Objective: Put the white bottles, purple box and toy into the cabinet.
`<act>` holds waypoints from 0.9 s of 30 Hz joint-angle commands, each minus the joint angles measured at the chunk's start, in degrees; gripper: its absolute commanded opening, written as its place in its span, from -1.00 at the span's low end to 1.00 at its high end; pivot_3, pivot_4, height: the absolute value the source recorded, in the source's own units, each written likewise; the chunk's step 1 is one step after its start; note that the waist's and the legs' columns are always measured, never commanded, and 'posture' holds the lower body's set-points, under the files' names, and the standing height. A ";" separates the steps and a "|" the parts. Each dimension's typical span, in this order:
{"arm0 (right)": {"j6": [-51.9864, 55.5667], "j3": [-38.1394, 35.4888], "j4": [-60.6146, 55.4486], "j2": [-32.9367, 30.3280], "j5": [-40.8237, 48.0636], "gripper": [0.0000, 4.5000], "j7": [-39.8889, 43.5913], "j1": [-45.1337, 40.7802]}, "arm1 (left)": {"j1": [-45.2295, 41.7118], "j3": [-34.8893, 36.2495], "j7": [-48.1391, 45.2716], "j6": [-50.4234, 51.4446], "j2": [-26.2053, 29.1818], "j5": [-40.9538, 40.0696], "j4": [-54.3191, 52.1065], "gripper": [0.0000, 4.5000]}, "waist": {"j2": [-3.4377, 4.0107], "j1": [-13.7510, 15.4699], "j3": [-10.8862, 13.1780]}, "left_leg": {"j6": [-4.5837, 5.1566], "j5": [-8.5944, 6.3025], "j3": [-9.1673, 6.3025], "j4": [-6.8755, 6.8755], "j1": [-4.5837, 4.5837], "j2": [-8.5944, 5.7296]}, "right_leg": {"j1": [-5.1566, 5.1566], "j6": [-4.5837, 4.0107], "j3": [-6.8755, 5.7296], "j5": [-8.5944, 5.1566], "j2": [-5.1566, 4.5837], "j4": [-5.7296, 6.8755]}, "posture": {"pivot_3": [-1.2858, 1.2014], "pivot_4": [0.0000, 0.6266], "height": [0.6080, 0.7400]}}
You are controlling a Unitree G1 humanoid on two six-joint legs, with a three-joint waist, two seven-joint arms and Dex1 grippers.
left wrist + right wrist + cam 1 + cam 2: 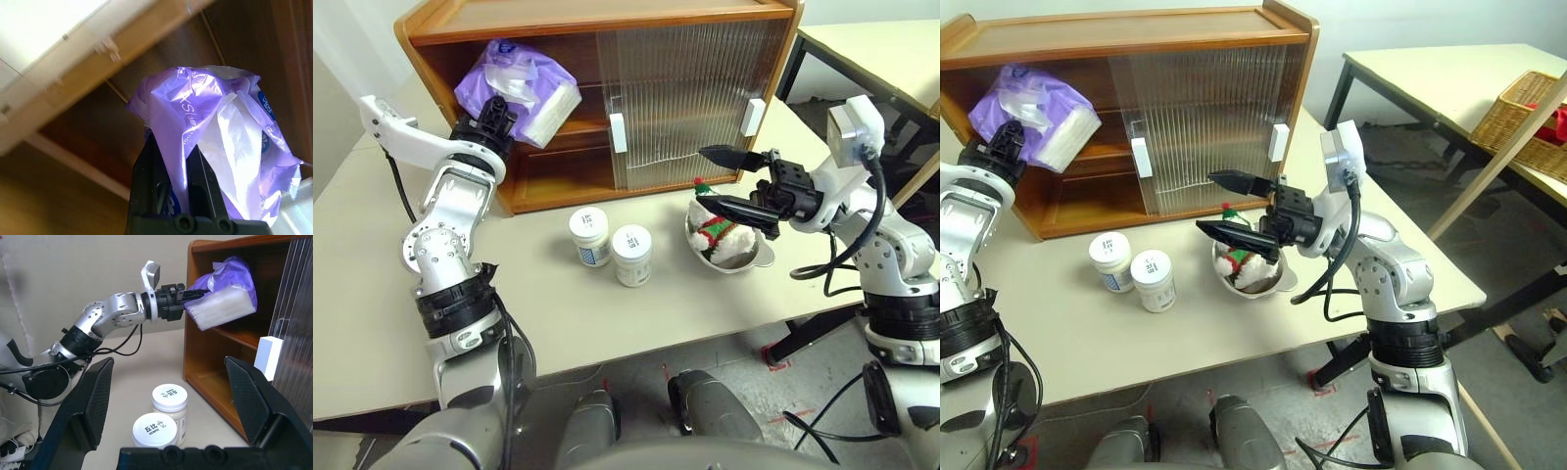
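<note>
From the left eye view, none of the things is yet stowed. The left gripper (499, 113) is pinching the purple box (517, 86) by its crumpled wrapper and holds it in the air at the open left side of the cabinet (597, 29), level with the upper compartment and above the middle shelf (578, 125); whether it has passed the front edge I cannot tell. The two white bottles (589, 236) stand upright on the worktop (372, 294), touching or nearly so, in front of the cabinet. The toy (717, 227) lies in a metal dish (759, 257) beside them. The left arm reaches forward and up, its wrist slightly raised.

From the right eye view, the right gripper (1234, 206) is spread wide and empty, pointing across toward the robot's left, one finger above the toy and one just in front of it. The right forearm is bent in from the side, hovering over the dish. The two ribbed sliding doors (1205, 117) cover the cabinet's right part.

In the left wrist view, the two black fingers (146, 171) are pressed together on a fold of the purple wrapper, with the cabinet's wooden top board close above.

In the right wrist view, the wide fingers frame the two bottles on the worktop; beyond them the left arm holds the box at the cabinet's opening.

I judge the box to be the step in hand; bottles and toy remain.
</note>
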 commanded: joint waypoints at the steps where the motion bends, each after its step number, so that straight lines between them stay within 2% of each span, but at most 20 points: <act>1: -0.76 -0.29 -0.94 0.61 -0.36 1.00 -1.09 0.68 | -1.54 -0.33 -0.27 -2.88 -0.94 3.29 3.43 -0.96 | -0.01 0.02 0.00 | 0.00 0.00 0.00 0.00 -0.01 0.00 | 0.00 0.01 0.00 -0.01 0.00 0.00 | -0.14 -0.79 1.00; 11: -1.65 1.37 -2.16 3.23 -2.09 1.00 -4.81 1.33 | -5.50 -1.54 -4.09 -8.14 -4.28 8.66 10.40 -0.96 | -0.06 0.02 0.04 | 0.07 -0.05 -0.02 0.02 -0.06 -0.01 | 0.02 0.08 -0.03 -0.02 0.01 -0.11 | -0.15 -0.81 1.00; 20: -2.11 0.61 -1.62 1.58 -2.67 1.00 -3.92 1.60 | -9.47 -1.30 -4.52 -10.61 -5.49 11.84 16.65 -0.96 | -0.07 -0.22 0.04 | 0.14 -0.09 0.05 0.03 -0.10 -0.02 | 0.11 0.24 -0.09 0.05 0.05 -0.36 | -0.16 -0.82 1.00; 25: -1.36 0.72 -1.55 0.90 -2.15 1.00 -3.47 1.71 | -9.92 -1.68 -6.36 -9.78 -6.63 10.77 14.74 -0.26 | -0.07 -0.33 0.04 | 0.23 -0.14 0.11 0.06 -0.11 -0.03 | 0.19 0.31 -0.11 0.09 0.07 -0.54 | -0.16 -0.82 1.00; 27: -1.33 0.92 -1.45 0.72 -2.19 1.00 -3.23 1.77 | -9.48 -1.69 -6.68 -9.63 -6.76 10.72 13.69 0.08 | -0.07 -0.33 0.04 | 0.30 -0.18 0.13 0.09 -0.11 -0.02 | 0.22 0.33 -0.11 0.09 0.08 -0.60 | -0.16 -0.82 1.00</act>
